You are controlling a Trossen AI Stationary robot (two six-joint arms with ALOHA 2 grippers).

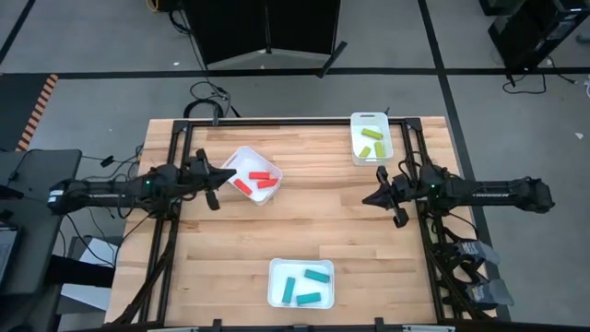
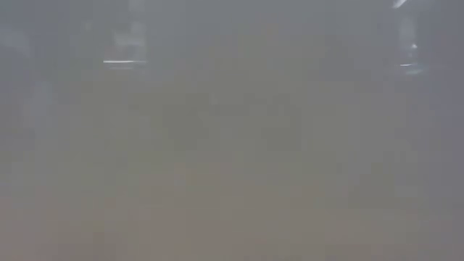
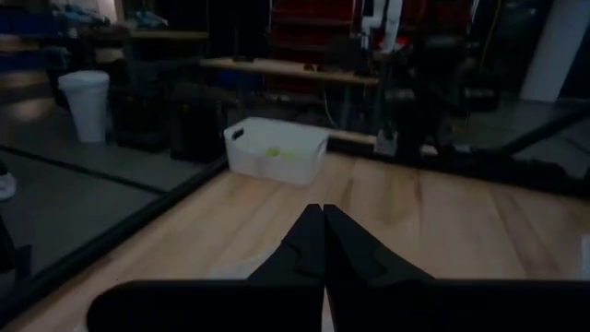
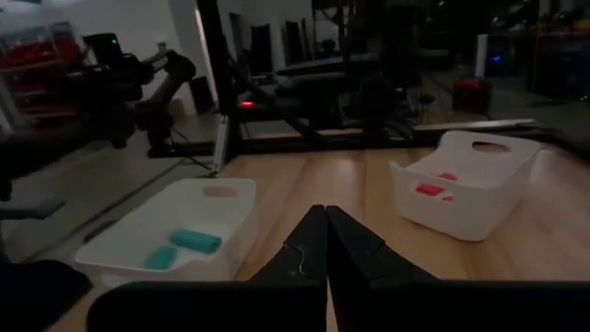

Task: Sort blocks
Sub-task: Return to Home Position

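In the high view three red-orange blocks (image 1: 255, 181) lie in a white tray (image 1: 241, 159) at the table's left. Yellow-green blocks (image 1: 371, 141) lie in a white tray (image 1: 383, 121) at the far right edge. Teal blocks (image 1: 307, 286) lie in a white tray (image 1: 277, 277) at the near edge. My left gripper (image 1: 231, 175) hovers shut at the red tray's left rim. My right gripper (image 1: 366, 199) hovers shut over bare wood right of centre. In the wrist views both grippers (image 3: 324, 214) (image 4: 326, 215) show fingers closed together, holding nothing.
The wooden table (image 1: 313, 221) lies bare between the three trays. Black frame rails run along its left and right sides (image 1: 171, 231). The low view shows only a grey haze. Room clutter, a second robot arm (image 4: 152, 78) and benches stand beyond the table.
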